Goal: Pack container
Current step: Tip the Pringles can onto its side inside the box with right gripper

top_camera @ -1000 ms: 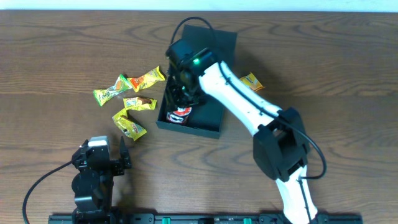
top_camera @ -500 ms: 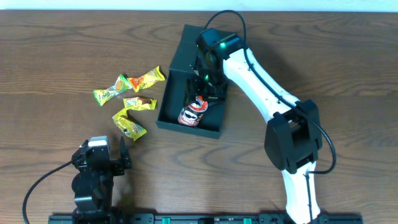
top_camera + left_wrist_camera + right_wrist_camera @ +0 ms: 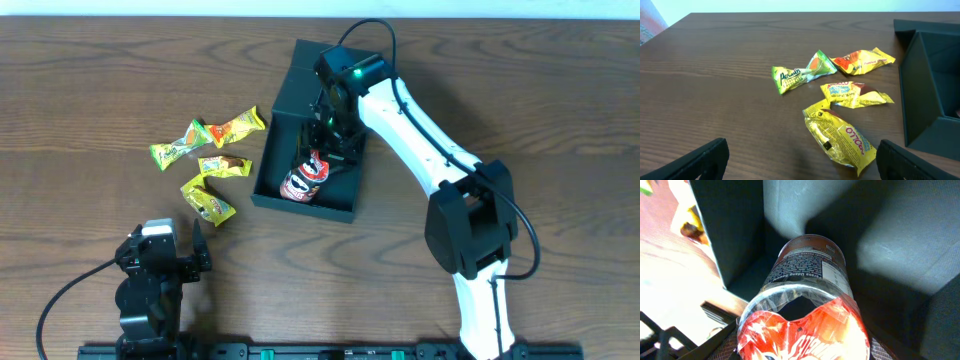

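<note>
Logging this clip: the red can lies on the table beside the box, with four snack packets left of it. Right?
No: the red can is inside the dark box, as the overhead view shows. Four snack packets do lie left of it.

The container [image 3: 305,209] was a dark green-black rectangular cardboard box, lying open near the middle of the table with its long axis running from near to far, slightly skewed. Its hinged flap lid [image 3: 298,72] was folded back from the far end. Inside, against the plain dark walls [image 3: 730,225], a small red can [image 3: 305,178] leaned at a tilt.
</note>
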{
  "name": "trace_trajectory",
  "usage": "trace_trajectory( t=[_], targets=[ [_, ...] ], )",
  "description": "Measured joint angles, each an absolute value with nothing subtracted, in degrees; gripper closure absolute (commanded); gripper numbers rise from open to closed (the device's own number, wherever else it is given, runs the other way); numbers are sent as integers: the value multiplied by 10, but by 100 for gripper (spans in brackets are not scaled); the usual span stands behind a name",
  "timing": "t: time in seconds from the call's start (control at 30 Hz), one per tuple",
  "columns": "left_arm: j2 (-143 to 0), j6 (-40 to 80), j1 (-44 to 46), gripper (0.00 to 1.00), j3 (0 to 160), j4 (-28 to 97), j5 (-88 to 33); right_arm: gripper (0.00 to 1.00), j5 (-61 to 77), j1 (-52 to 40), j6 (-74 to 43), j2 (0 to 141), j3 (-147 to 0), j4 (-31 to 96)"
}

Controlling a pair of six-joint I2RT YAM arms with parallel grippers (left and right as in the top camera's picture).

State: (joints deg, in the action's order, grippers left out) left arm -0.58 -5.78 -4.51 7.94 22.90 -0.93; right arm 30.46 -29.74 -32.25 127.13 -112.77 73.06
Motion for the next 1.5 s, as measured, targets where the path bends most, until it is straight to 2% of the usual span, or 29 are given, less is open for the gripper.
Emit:
trace_trajectory(
  t=[0.43,0.63,0.77,0.87,0.93,1.03,1.5],
  targets=[
    [-6,-58,-45,5,79,229,-9,37,352,-287,-394,1271,-1128,724],
    [-6,-58,-45,5,79,229,-9,45,407,-281,-409,1306,-1128,726],
    [-6,-58,-45,5,79,229,-9,46,466,-275,-415,1338,-1128,740],
    [-6,-58,-45,5,79,229,-9,41,470,-276,-420,1338,-1128,739],
    [-6,-58,-45,5,79,229,-9,32,470,-276,-423,1338,-1128,739],
    [-6,-58,-45,5,79,229,-9,23,467,-276,-428,1338,-1128,737],
    [-6,-58,-45,5,79,229,-9,12,372,-276,-435,1348,-1134,774]
  ],
)
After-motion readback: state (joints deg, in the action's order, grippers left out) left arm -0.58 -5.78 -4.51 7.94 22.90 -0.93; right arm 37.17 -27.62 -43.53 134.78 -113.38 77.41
